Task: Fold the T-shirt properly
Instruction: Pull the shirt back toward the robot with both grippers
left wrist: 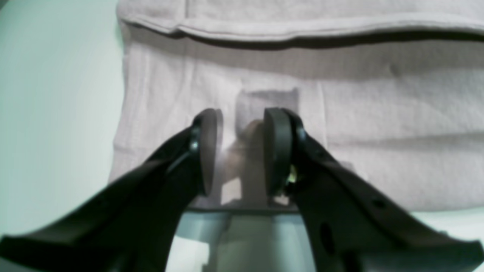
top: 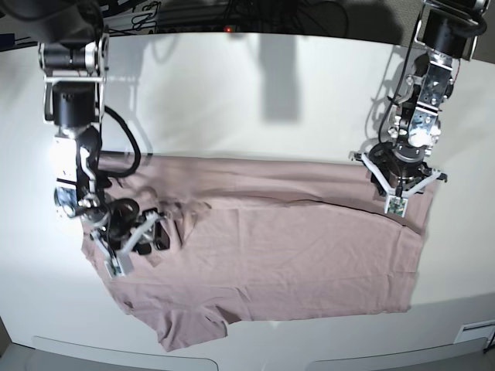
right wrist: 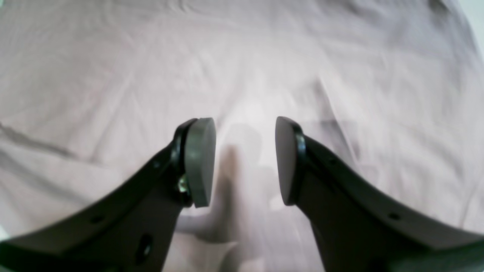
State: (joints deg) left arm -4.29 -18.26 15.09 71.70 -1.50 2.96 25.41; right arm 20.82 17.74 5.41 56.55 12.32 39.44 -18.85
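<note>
The mauve-pink T-shirt (top: pixel 294 255) lies spread and wrinkled across the white table (top: pixel 255 100). My left gripper (top: pixel 396 182) hovers over its upper right corner in the base view. In the left wrist view the left gripper (left wrist: pixel 240 121) stands open over the T-shirt (left wrist: pixel 378 113) near its edge, with nothing between the pads, and a folded hem (left wrist: pixel 302 32) runs ahead of it. My right gripper (top: pixel 160 232) sits low over the bunched left side. In the right wrist view the right gripper (right wrist: pixel 245 151) is open above the T-shirt (right wrist: pixel 113 75), holding nothing.
Bare table (left wrist: pixel 56 113) shows beside the shirt's edge in the left wrist view. The table's front edge (top: pixel 309 359) runs just below the shirt's lower hem. A small white label (top: pixel 472 332) lies at the front right. Dark cables (top: pixel 232 11) hang behind the table.
</note>
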